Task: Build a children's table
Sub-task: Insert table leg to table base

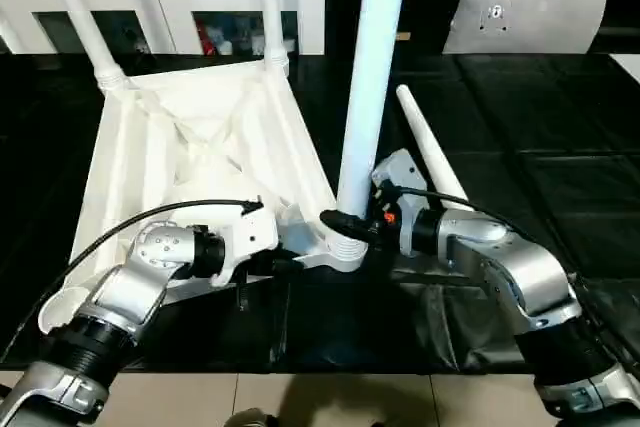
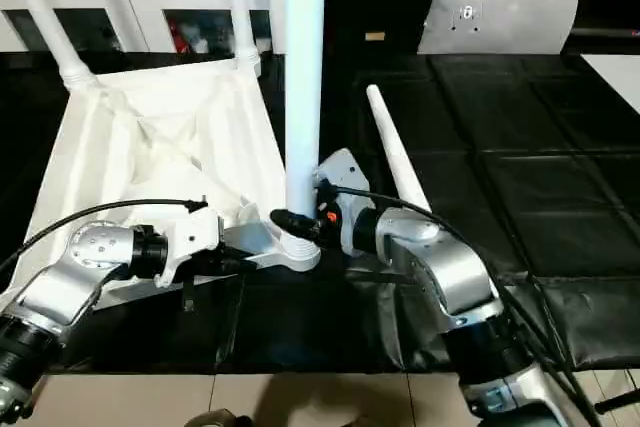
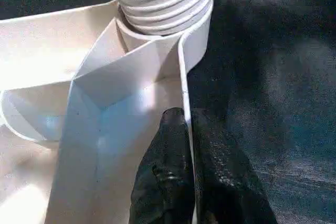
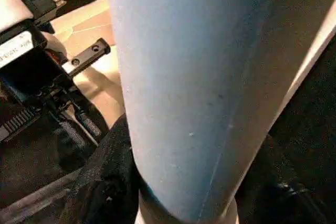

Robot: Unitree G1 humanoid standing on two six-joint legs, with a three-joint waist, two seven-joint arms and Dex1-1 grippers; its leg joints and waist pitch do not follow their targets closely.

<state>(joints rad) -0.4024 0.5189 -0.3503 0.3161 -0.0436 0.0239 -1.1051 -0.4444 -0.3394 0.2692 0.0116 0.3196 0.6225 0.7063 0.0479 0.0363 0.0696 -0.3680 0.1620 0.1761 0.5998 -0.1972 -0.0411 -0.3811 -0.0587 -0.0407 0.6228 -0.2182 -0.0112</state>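
Item, near corner socket (image 1: 340,247) of upturned tabletop (image 1: 190,147): upright leg (image 1: 372,77), right gripper (image 1: 352,222) clasping its base. Left gripper (image 3: 186,145) pinched on the tabletop wall just beside the socket; best kept braced there, leg held plumb while seating. Beyond: loose leg (image 1: 430,152); two legs (image 1: 85,27) in far sockets.

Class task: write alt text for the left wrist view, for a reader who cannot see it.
The left gripper is shut on the rim of the white tabletop, just below a ribbed leg seated in its corner socket, with black table covering beside.
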